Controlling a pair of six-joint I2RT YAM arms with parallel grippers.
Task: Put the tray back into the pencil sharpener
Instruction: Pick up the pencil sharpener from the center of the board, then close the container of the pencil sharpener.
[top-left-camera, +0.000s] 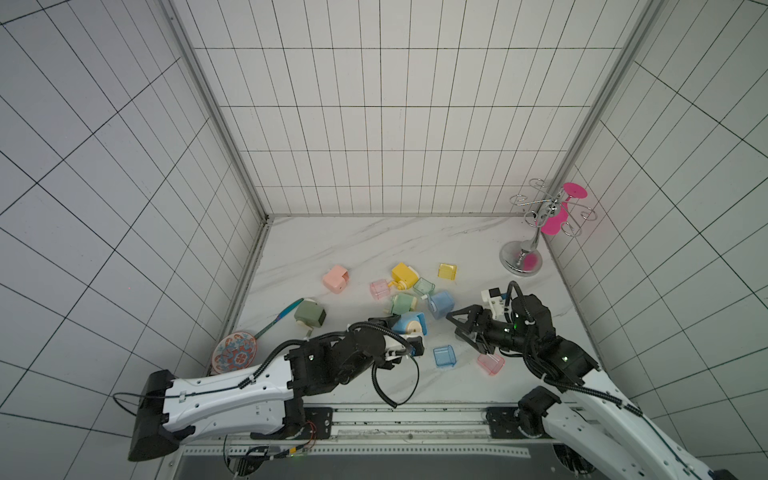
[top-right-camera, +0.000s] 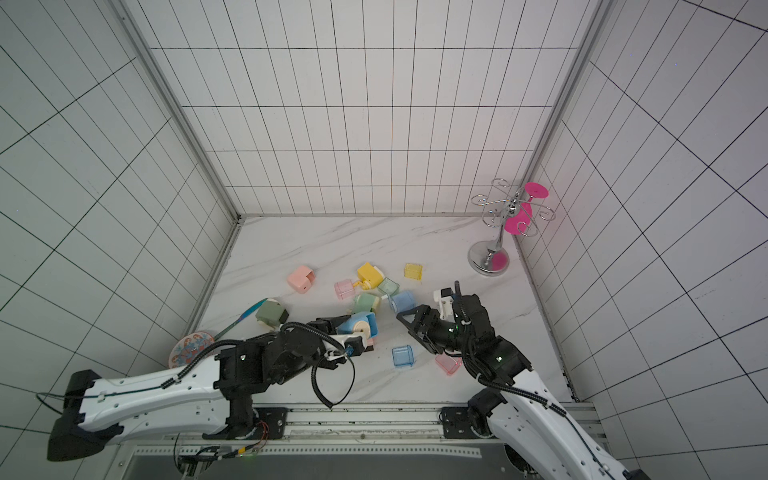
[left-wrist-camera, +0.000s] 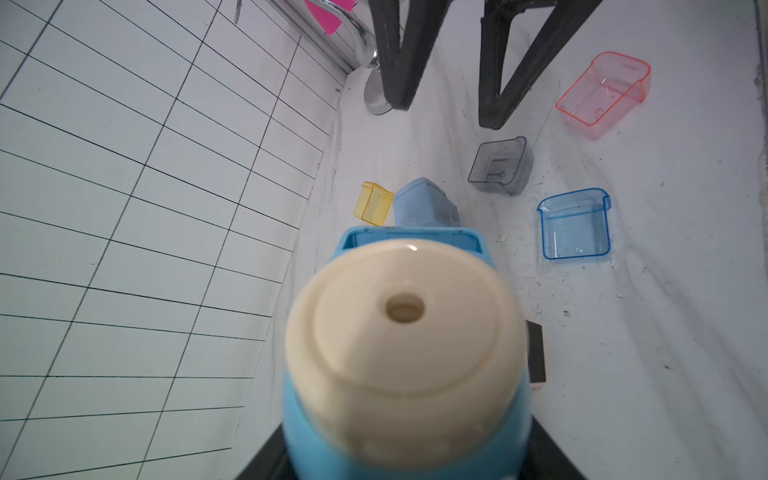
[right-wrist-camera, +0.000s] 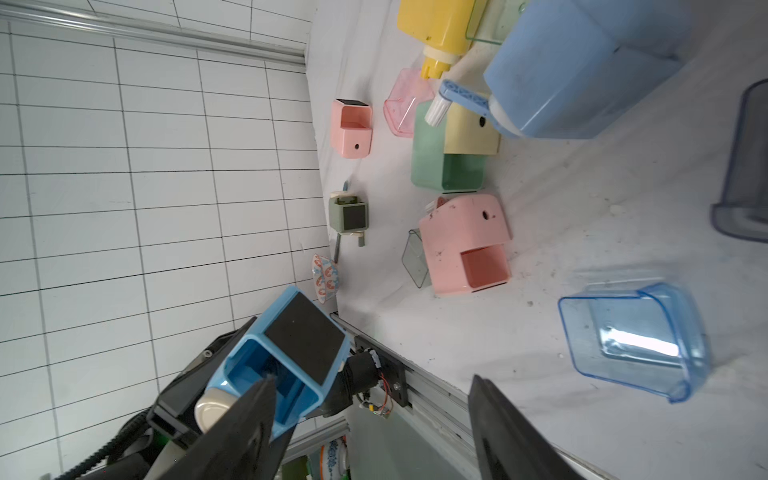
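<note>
Holding the blue sharpener lifted, the left gripper pinches its body, empty slot facing the right arm. The right gripper hangs with jaws spread near the blue tray on the table — better to grip its side walls, keeping it level with the slot.

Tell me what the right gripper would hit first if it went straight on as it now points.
Most likely the blue pencil sharpener, its empty slot facing the open fingers; depth is unclear, so they could pass beside it.
</note>
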